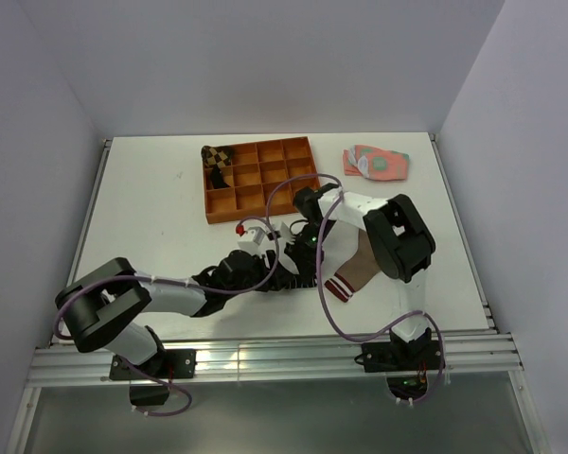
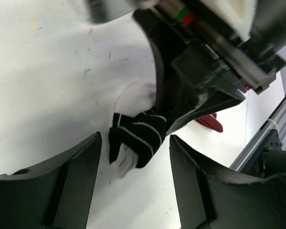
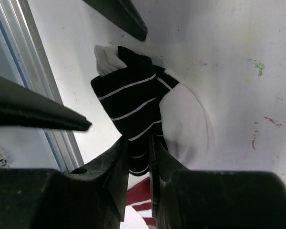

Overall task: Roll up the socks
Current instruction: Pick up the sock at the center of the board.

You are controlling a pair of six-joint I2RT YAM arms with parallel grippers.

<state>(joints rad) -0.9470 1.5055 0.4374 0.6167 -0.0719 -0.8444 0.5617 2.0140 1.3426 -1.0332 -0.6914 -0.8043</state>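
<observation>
While both arms bend low over the white table (image 1: 151, 218), the right gripper (image 3: 139, 148) clamps the short black white-striped fabric sock (image 3: 128, 95), lying between the spread fingers of the left gripper (image 2: 136, 142). The long tan-brown sock (image 1: 355, 272) lies beside. An orange compartmented tray (image 1: 261, 185) holds a brown checkered rolled sock (image 1: 217, 156).

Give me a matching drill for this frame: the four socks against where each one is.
1 black striped sock
2 tan sock
3 pink-and-green socks
4 checkered rolled sock

A far-left corner of the orange tray
B flat at the far right of the table
C pinched by the right gripper
D beneath the right arm

Pairs: 1-C, 2-D, 3-B, 4-A
</observation>
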